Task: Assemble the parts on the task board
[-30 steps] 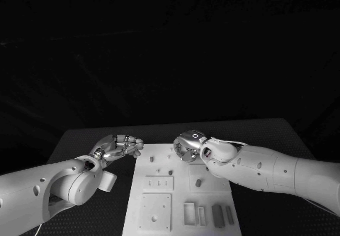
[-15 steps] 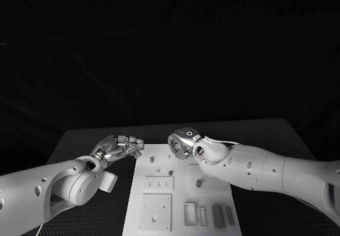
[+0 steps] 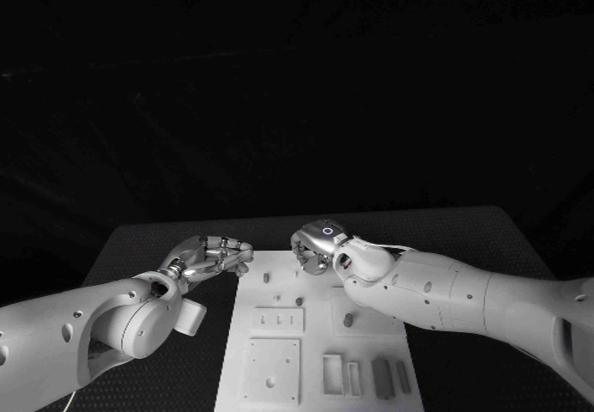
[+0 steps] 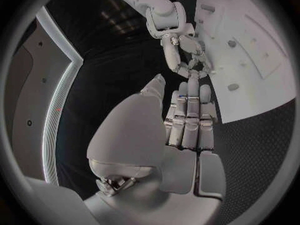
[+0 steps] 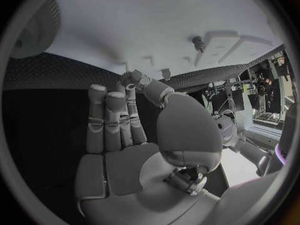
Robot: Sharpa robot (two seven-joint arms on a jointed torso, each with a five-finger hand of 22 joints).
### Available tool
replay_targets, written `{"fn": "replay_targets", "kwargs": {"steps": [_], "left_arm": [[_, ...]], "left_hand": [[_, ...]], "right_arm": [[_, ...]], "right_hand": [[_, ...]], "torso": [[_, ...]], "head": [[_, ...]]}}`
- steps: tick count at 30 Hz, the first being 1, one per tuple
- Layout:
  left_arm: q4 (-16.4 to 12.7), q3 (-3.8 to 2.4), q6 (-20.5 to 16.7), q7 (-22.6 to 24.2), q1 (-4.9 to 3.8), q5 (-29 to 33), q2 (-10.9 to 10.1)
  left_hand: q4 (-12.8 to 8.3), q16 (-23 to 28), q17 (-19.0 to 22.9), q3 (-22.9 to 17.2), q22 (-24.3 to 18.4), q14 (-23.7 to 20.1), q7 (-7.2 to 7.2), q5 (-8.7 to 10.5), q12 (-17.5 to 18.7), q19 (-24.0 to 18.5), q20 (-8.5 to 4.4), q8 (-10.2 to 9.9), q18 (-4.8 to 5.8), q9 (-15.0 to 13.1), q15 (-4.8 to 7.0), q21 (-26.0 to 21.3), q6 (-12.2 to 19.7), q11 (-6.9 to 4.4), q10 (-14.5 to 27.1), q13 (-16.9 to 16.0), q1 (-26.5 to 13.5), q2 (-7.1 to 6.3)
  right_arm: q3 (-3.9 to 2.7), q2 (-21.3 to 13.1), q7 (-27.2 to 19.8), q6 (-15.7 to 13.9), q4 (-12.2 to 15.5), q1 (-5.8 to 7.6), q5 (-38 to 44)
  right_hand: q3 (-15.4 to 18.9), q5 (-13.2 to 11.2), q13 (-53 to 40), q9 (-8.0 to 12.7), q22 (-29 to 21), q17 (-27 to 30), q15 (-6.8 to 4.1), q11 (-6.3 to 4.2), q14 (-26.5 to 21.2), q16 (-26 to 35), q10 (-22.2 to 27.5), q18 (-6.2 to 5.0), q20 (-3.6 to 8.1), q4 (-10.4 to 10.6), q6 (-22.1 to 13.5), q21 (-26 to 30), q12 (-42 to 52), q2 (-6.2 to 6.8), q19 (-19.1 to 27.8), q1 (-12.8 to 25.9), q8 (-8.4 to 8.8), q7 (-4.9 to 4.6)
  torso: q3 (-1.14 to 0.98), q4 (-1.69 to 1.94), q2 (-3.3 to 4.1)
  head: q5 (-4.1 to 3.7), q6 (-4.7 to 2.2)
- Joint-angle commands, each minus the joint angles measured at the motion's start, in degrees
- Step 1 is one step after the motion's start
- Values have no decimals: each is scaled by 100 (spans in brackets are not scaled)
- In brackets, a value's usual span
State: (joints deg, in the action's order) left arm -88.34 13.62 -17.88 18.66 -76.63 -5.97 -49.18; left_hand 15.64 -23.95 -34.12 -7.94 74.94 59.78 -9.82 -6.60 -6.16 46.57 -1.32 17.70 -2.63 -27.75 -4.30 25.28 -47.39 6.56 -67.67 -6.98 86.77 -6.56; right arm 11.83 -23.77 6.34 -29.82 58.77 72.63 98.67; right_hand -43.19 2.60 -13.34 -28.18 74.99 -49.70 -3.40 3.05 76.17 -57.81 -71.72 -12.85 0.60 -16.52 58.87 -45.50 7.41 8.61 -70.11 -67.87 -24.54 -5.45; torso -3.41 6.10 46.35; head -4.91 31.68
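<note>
Left hand empty, right hand pinching a small part, hovering at task board (image 3: 279, 360)

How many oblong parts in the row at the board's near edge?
4, side by side: pale frame, slim pale bar, dark bar, slim dark bar.

head view overhead; wrist views close behind palms; all share task board (image 3: 319, 343).

Both arms flank the task board (image 3: 319, 343) (near end uncovered between them).
</note>
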Motion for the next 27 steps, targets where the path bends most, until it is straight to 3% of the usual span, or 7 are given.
{"fn": "replay_targets", "kwargs": {"steps": [1,8,13,27], "left_arm": [[-9,-5,81,28,-10,26,24],[15,-6,88,25,-10,26,57],[11,-6,89,23,-10,26,55],[20,-6,91,18,-10,26,62]], "left_hand": [[40,26,-11,-1,69,-18,-32,37,30,-40,-4,-19,-112,-9,-6,16,-12,45,11,3,54,-12],[48,31,-15,5,69,-18,-33,37,36,-41,-4,-21,-112,-11,-6,17,-12,45,10,3,61,-11],[52,33,-17,9,69,-18,-33,37,39,-42,-3,-22,-111,-11,-7,18,-12,45,9,2,63,-11],[61,38,-22,18,69,-18,-35,38,47,-44,-2,-27,-111,-13,-8,19,-9,48,10,2,68,-10]], "right_arm": [[-2,33,23,-25,-30,-1,106],[-1,59,9,72,-71,-2,107],[-1,74,9,130,-99,-2,105],[1,86,46,446,-135,-5,146]], "right_hand": [[-48,18,0,-12,122,6,-80,-85,-68,-27,-451,-215,13,3,45,-38,36,47,1,-25,1,-3],[-60,18,-8,-15,121,9,-79,-84,-69,-30,-450,-215,9,5,46,-47,31,54,4,-22,7,-3],[-70,18,-15,-17,120,13,-77,-82,-71,-32,-447,-215,6,6,46,-54,24,57,7,-18,13,-4],[-87,18,-28,-21,120,20,-72,-77,-80,-33,-434,-215,0,2,39,-68,8,62,19,-11,28,-8]], "torso": [[6,23,35],[10,44,73],[8,33,73],[7,42,79]], "head": [[-22,-14],[-39,-15],[-40,-7],[-40,16]]}}
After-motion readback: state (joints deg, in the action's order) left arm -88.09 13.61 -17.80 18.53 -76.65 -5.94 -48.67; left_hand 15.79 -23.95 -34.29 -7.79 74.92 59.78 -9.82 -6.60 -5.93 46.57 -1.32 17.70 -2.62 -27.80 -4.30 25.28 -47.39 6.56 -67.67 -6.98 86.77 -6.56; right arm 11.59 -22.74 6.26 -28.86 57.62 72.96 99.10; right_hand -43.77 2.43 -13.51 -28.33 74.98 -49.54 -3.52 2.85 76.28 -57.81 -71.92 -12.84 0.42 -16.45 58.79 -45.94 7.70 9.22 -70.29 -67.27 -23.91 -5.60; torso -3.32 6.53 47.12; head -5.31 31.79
